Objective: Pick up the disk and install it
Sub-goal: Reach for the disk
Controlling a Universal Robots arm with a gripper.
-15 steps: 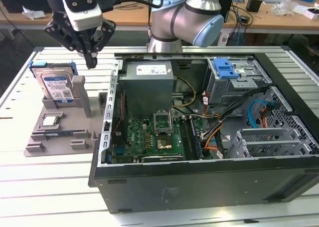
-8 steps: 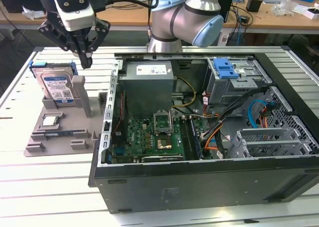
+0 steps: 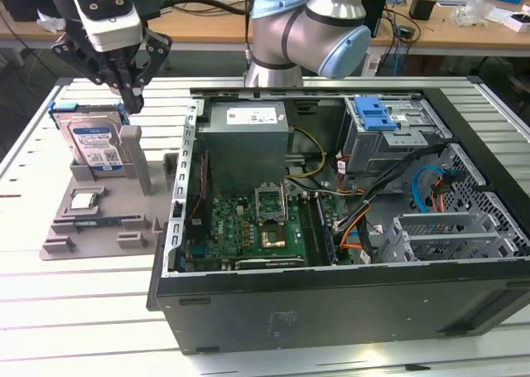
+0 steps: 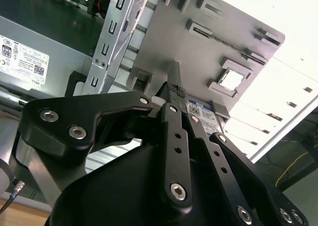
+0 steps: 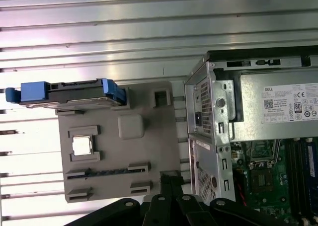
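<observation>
The disk (image 3: 93, 142) stands upright on edge in a slot of the grey holder plate (image 3: 62, 236), at the exterior view's left beside the open computer case. It is silver-grey with a blue-and-white label and sits in a blue plastic frame. The first wrist view shows the disk (image 5: 69, 93) edge-on, and in the second wrist view a bit of its label (image 4: 203, 113) peeks past the fingers. My gripper (image 3: 132, 100) hangs just above the disk's upper corner, nearer the case. Its fingers (image 4: 175, 117) are pressed together, shut on nothing. In the first wrist view the gripper (image 5: 171, 179) is over the plate's edge.
The open computer case (image 3: 178, 219) lies on the slatted metal table with its motherboard (image 3: 248, 224) exposed. Inside are a grey power supply box (image 3: 246, 137) and a grey drive cage topped by a blue bracket (image 3: 373, 112). A processor chip (image 3: 83, 200) rests on the holder plate.
</observation>
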